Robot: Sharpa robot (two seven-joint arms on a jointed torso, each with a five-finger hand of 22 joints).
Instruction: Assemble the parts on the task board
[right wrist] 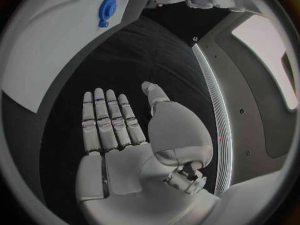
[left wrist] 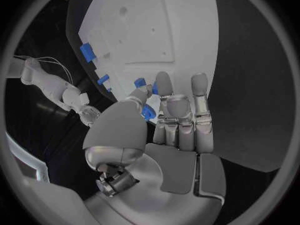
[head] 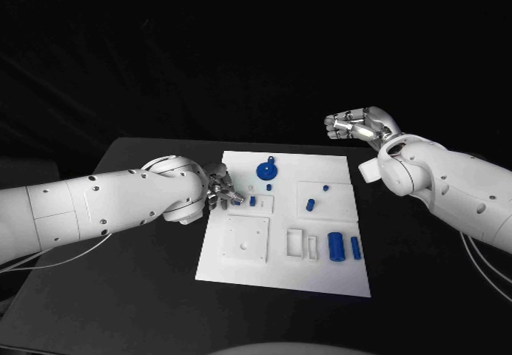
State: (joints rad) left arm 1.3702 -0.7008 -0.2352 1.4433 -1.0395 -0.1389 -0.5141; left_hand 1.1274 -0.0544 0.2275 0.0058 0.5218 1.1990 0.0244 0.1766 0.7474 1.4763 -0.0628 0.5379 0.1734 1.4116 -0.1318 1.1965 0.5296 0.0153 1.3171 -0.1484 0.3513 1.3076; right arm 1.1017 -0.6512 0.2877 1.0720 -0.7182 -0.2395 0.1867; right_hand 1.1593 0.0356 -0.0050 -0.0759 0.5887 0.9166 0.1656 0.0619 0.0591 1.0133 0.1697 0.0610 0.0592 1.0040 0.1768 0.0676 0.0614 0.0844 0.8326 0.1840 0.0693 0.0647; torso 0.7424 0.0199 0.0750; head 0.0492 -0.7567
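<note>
Two hands: the left hand (head: 222, 194) pinches a small blue part (head: 239, 200) at the task board's (head: 320, 277) nine o'clock edge; the right hand (head: 357, 124), released, hovers at one o'clock.

Task board (head: 240, 270) at mid-frame in the head view, flat on the table (head: 139, 296). Near its upper edge, a gear part (head: 267, 172). Below and right of that, two small pegs (head: 311, 205) on a raised square. At lower right, two cylinder parts (head: 335, 246) side by side, just right of two slotted blocks (head: 294, 245). Left of those, a square plate (head: 246, 239). Left hand (head: 222, 192) over the board's left edge, fingertips around a small part (head: 238, 200), probably pinched. Right hand (head: 357, 126) at upper right, off the board, well apart from it.
</note>
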